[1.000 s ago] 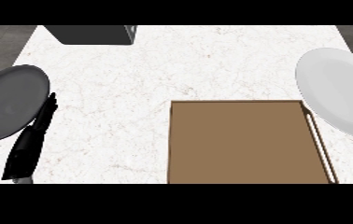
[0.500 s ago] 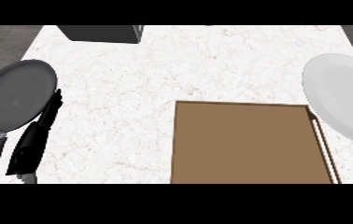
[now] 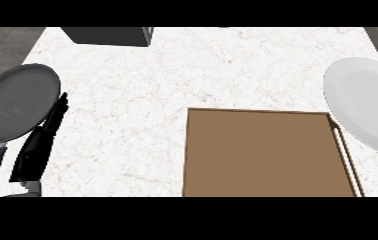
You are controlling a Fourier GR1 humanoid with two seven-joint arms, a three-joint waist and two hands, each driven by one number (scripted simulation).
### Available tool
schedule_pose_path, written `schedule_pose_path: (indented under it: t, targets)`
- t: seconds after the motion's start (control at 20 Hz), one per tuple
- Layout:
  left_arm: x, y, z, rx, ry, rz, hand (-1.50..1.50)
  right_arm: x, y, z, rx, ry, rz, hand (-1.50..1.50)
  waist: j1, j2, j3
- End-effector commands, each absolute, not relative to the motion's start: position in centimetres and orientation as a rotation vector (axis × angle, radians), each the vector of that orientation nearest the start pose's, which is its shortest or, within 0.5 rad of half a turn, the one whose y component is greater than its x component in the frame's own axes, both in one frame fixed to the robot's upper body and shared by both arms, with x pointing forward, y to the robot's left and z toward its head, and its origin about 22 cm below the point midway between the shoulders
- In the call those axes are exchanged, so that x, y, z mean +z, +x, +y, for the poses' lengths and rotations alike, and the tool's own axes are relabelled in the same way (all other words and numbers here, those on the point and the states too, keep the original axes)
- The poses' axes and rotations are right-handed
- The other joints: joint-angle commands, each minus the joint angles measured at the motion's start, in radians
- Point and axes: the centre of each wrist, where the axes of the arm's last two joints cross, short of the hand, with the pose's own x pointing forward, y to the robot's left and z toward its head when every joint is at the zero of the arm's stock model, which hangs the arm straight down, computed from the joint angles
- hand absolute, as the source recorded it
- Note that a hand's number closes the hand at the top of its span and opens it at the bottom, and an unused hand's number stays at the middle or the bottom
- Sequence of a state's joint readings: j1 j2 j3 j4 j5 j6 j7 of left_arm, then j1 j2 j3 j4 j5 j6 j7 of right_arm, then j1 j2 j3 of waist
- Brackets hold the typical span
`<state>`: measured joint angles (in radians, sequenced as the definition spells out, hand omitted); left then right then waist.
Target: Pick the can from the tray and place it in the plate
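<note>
My view has drifted since a second ago: the brown flat tray point(image 3: 262, 154), right of my left robot hand point(image 3: 40, 141), its fingers straight, shows no can. The white round plate point(image 3: 358, 101) waits beyond; right robot hand unseen.

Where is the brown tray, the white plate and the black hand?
Brown flat tray point(image 3: 262, 154): head view, on its bare floor.
White round plate point(image 3: 358, 96): head view, on its inner surface near the right edge.
Black left hand point(image 3: 37, 149): head view, on its palm.
</note>
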<state>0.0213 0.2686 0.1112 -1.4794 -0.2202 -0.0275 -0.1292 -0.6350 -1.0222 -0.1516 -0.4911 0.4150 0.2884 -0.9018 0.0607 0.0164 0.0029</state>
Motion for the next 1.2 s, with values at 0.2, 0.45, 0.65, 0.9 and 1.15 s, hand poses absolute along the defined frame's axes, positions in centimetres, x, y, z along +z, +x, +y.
schedule_pose_path:
  t: [0.2, 0.45, 0.65, 0.9, 1.15]
  targets:
    - [-1.1, 23.3, 31.9, -0.325, 0.426, -1.544, 0.0, 12.4, 33.4, -51.3, 1.073, -0.505, -1.607, 1.5, -0.011, -0.001, 0.0]
    - [0.0, 23.8, 33.7, -0.32, 0.44, -1.532, 0.0, 10.5, 35.1, -49.4, 0.863, -0.443, -1.514, -1.5, -0.016, -0.002, -0.001]
    - [-0.6, 23.4, 33.2, -0.332, 0.447, -1.554, 0.0, 9.3, 35.1, -49.1, 0.853, -0.46, -1.508, -1.5, -0.012, 0.003, 0.001]
    - [0.0, 23.5, 33.1, -0.316, 0.439, -1.543, 0.0, 10.1, 35.8, -48.7, 0.676, -0.39, -1.645, -1.5, -0.02, -0.002, 0.0]
    - [1.0, 24.4, 33.7, -0.31, 0.445, -1.554, 0.0, 11.9, 33.1, -52.5, 0.378, -0.4, -1.738, -1.5, -0.029, 0.003, 0.002]
